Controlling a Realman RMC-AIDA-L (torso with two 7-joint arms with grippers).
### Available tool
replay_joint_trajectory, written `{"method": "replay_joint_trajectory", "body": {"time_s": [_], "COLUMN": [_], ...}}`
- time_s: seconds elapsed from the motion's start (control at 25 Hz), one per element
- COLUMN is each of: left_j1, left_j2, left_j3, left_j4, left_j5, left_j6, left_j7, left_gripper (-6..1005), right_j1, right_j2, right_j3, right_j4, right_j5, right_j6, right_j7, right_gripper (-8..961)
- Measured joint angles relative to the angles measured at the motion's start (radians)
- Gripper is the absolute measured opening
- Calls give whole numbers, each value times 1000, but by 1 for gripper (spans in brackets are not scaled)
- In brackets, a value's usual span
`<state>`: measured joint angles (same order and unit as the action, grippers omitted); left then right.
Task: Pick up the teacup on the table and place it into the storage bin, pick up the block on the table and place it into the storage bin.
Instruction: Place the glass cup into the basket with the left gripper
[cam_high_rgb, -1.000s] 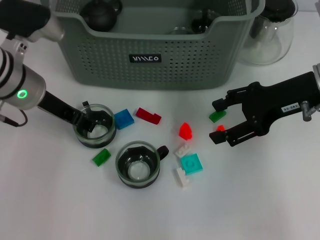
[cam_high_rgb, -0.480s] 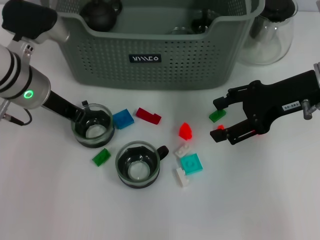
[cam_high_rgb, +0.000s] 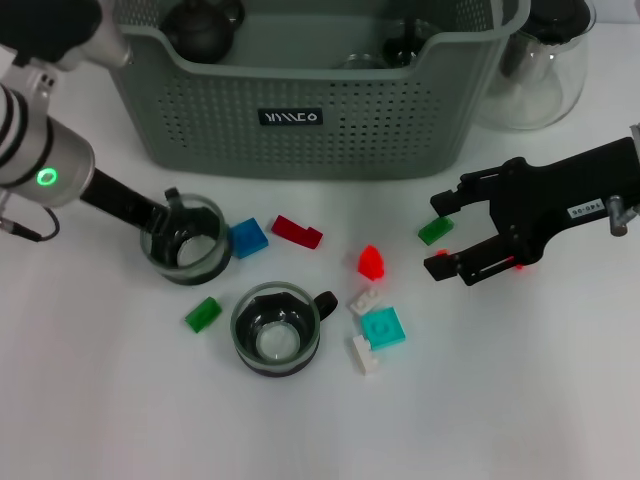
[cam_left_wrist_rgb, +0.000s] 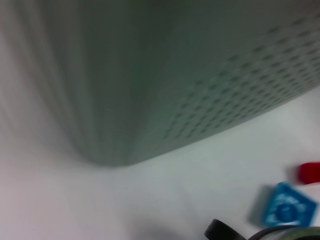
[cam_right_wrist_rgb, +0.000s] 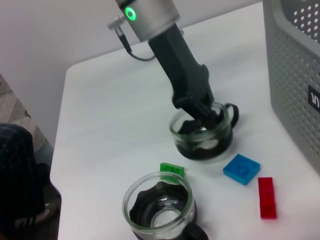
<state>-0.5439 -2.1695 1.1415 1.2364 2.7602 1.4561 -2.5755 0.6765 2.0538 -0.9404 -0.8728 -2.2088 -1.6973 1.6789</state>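
The left gripper (cam_high_rgb: 170, 222) has one finger inside the teacup (cam_high_rgb: 186, 241) and grips its rim, just in front of the bin (cam_high_rgb: 300, 90) near its left end. To do the lift well, I judge the cup must stay level and rise above the bin's front wall before moving over it. The right gripper (cam_high_rgb: 448, 238) hangs open in front of the bin's right end, well above the table.

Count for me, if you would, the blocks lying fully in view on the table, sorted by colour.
Green blocks: 2
Red blocks: 2
White blocks: 2
Blue block: 1
Teal block: 1
Total: 8
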Motion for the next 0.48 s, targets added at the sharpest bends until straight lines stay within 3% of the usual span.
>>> {"method": "replay_joint_trajectory", "body": {"time_s": [0.2,0.48], "left_j1": [41,40], "left_j2": [3,11], "left_j3": [-29,-206], "left_j4": [159,231], "left_j5": [-133,-448], "left_j6": [126,286], "left_j7": [17,124], "left_gripper": [58,57], "right_j1": [0,-10], "right_j2": [-12,-36], "right_j3": [1,8], "right_j4": [2,2], "right_j5": [-27,-88], "right_j6": [-8,-26], "right_j7": [6,10], "right_gripper": [928,928]}}
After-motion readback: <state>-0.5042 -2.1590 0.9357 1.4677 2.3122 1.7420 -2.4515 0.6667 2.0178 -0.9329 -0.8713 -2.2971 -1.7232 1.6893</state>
